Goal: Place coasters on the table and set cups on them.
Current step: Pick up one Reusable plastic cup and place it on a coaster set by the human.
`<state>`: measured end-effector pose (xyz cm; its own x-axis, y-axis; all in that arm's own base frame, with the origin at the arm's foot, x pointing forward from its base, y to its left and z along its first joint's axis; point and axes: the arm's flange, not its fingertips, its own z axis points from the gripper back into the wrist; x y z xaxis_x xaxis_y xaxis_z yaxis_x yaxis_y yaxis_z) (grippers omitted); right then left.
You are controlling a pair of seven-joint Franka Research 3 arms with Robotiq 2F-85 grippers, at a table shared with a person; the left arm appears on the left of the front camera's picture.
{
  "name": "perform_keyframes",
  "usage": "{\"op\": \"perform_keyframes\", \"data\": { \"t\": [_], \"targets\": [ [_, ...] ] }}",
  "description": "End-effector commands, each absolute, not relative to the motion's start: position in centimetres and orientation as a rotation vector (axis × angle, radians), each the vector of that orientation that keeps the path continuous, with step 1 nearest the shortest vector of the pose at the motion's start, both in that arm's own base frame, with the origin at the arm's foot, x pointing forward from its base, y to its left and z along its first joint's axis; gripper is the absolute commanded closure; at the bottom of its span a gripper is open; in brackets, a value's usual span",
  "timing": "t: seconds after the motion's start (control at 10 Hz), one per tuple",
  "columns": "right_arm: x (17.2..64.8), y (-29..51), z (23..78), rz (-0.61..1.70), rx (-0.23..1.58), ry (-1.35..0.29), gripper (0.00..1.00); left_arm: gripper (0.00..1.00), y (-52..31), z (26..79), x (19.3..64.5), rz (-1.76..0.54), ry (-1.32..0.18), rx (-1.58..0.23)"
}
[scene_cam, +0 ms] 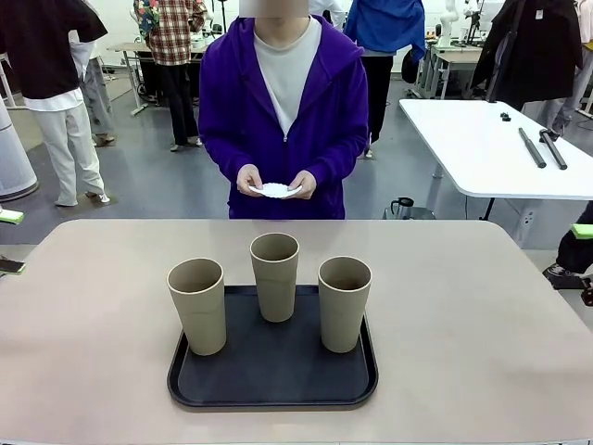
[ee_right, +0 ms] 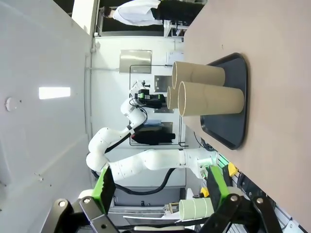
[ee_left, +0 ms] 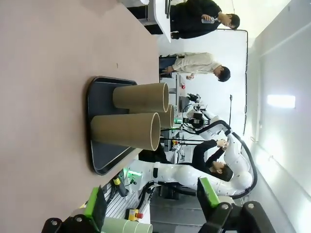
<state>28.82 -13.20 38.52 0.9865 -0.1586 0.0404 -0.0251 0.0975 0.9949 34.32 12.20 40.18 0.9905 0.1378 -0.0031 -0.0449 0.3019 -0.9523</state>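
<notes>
Three tall greyish-tan cups (scene_cam: 197, 304) (scene_cam: 275, 275) (scene_cam: 344, 302) stand upright on a black tray (scene_cam: 269, 400) in the middle of the beige table (scene_cam: 463, 306). At the far side a person in a purple jacket holds the white lacy coasters (scene_cam: 275, 191) in both hands, above the table's far edge. My left gripper (ee_left: 151, 204) is open and holds nothing; it looks sideways at the cups (ee_left: 126, 130) from a distance. My right gripper (ee_right: 160, 187) is also open and holds nothing, well away from the cups (ee_right: 211, 104) on the tray (ee_right: 233, 131).
A white-topped table (scene_cam: 482, 148) with black rods on it stands at the back right. A dark jug (scene_cam: 401, 207) sits behind the table's far edge. Several people stand in the background. Bare tabletop lies on both sides of the tray.
</notes>
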Motion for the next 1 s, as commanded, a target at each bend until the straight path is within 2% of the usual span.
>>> {"op": "perform_keyframes", "data": {
  "t": [0.0,0.9],
  "targets": [
    [28.87,-13.40,38.48,-0.110,1.478,-0.162,0.00,0.00,12.00,40.13,34.36,0.126,-0.092,-1.274],
    [28.87,-13.40,38.48,-0.110,1.478,-0.162,0.00,0.00,12.00,40.13,34.36,0.126,-0.092,-1.274]
  ]
}}
